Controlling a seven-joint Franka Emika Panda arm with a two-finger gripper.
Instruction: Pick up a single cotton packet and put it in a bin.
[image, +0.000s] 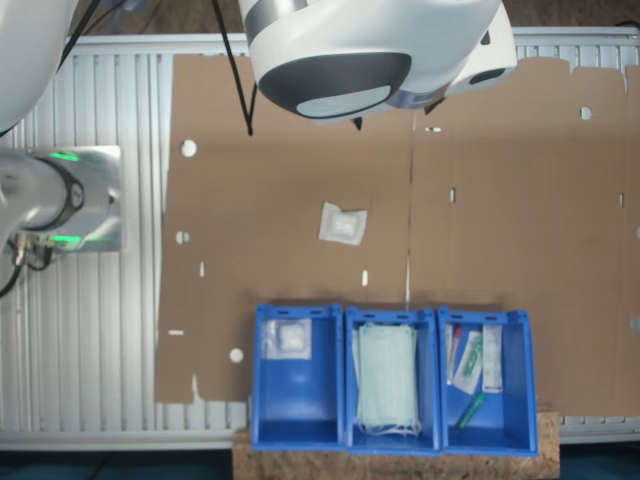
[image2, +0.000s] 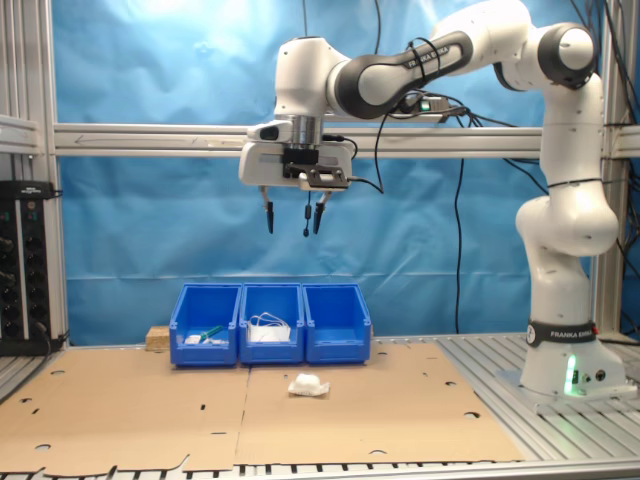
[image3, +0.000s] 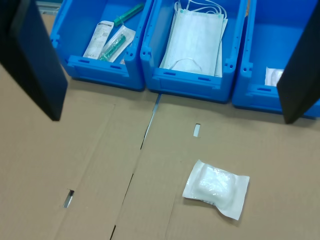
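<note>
The cotton packet (image3: 216, 190) is seen lying flat on the cardboard-covered counter (image2: 130, 410), just before the middle of three blue bins (image2: 338, 325), well below the gripper (image2: 293, 216), whose jaws are held wide and empty.

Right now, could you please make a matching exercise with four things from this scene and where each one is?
Things:
1. cotton packet
2. face masks
3. narrow packets
4. end effector

Places:
A. in the middle bin
B. high in the air, open, holding nothing
C. on the cardboard in front of the bins
D. in the end bin at the first exterior view's right

Pairs: 1-C, 2-A, 3-D, 4-B
</note>
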